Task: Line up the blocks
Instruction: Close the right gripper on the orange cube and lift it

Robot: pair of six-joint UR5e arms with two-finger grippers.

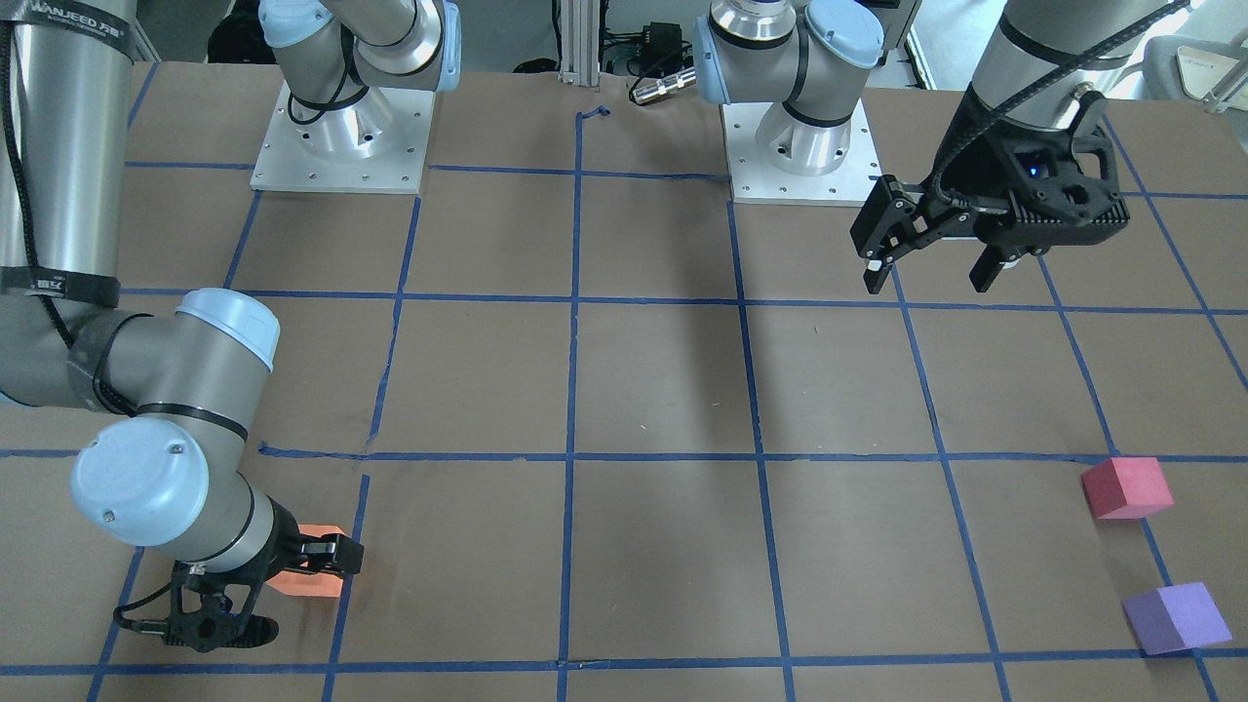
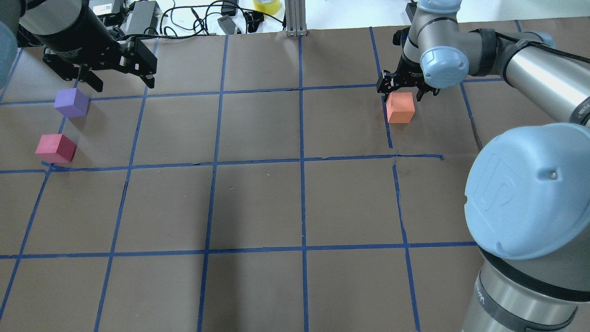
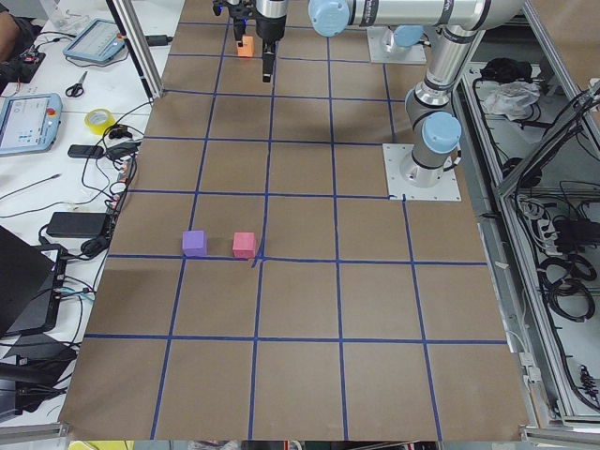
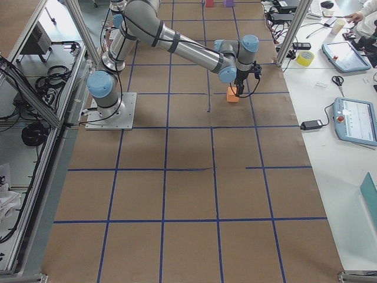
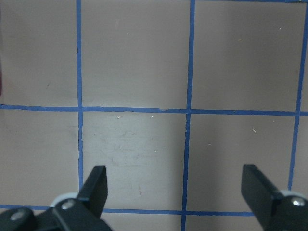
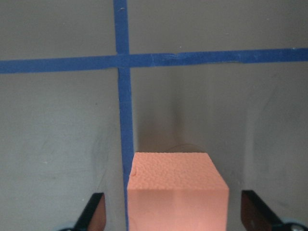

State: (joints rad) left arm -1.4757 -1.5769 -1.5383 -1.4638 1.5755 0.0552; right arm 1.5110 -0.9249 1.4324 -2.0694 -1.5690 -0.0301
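The orange block (image 2: 400, 108) sits on the brown table at the far right, beside a blue tape line. My right gripper (image 2: 403, 92) is open and low over it, one finger on each side; the right wrist view shows the orange block (image 6: 175, 192) between the fingers with a gap on both sides. The purple block (image 2: 70, 102) and the red-pink block (image 2: 56, 148) sit close together at the far left. My left gripper (image 2: 120, 78) is open and empty, hovering above the table just right of the purple block.
Blue tape lines (image 2: 302, 161) form a grid on the brown paper. The two arm bases (image 1: 341, 146) (image 1: 799, 156) stand at the robot's side of the table. Cables and a yellow tape roll (image 2: 266, 5) lie beyond the far edge.
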